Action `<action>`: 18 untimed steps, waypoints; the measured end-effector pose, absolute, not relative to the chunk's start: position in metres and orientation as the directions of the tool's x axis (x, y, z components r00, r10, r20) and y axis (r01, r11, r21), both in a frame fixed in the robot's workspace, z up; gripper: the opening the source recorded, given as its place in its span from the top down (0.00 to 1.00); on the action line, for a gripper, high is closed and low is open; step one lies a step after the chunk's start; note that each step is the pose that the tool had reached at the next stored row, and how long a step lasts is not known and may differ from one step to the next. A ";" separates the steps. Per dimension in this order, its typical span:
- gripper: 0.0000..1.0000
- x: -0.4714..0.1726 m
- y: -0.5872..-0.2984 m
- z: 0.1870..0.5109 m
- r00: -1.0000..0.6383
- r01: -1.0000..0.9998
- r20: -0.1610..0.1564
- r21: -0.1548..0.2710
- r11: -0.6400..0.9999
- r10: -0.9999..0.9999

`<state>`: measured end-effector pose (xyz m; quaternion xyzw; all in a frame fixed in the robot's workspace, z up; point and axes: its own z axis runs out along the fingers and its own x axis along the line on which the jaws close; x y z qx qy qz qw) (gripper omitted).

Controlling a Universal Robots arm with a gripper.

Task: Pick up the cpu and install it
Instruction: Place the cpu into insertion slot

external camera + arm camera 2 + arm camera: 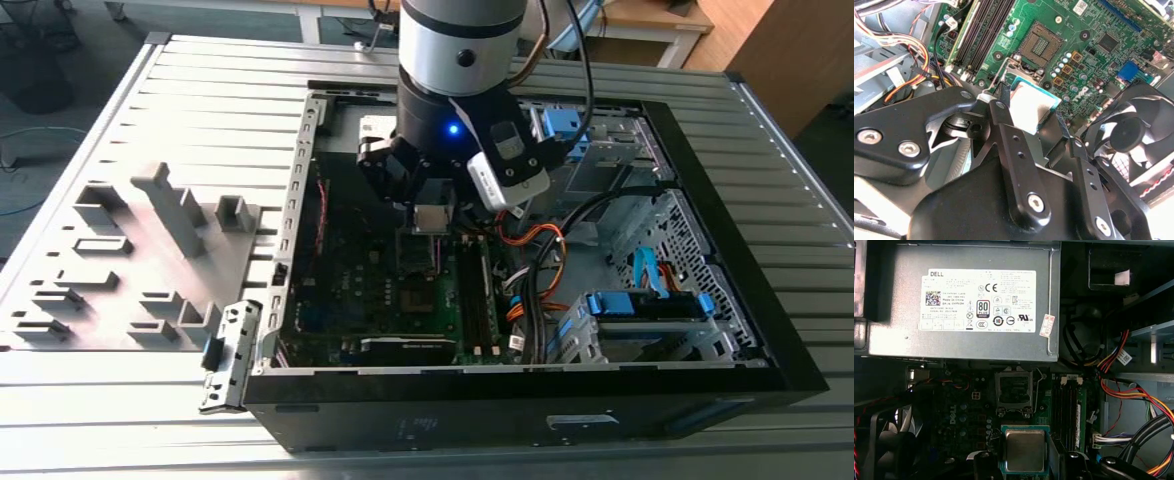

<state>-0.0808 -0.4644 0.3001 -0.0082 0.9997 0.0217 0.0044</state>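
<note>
Silver cpu point(1025, 450) in end effector point(1026, 461)

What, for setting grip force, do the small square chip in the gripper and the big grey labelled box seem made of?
Small square silver-topped cpu: seemingly metal lid, dull sheen, greenish board rim. Big grey box: probably matte sheet metal, judging by folded edges.

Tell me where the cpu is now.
In both wrist views the cpu sits clamped in the gripper, over the motherboard, just short of the empty socket.
</note>
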 end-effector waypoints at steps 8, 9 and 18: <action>0.53 -0.083 -0.464 0.293 -1.000 -0.017 -0.014 0.035 0.999 -0.016; 0.53 -0.083 -0.464 0.293 -1.000 -0.017 -0.014 0.035 0.999 -0.016; 0.53 -0.083 -0.464 0.292 -1.000 -0.017 -0.014 0.035 0.999 -0.016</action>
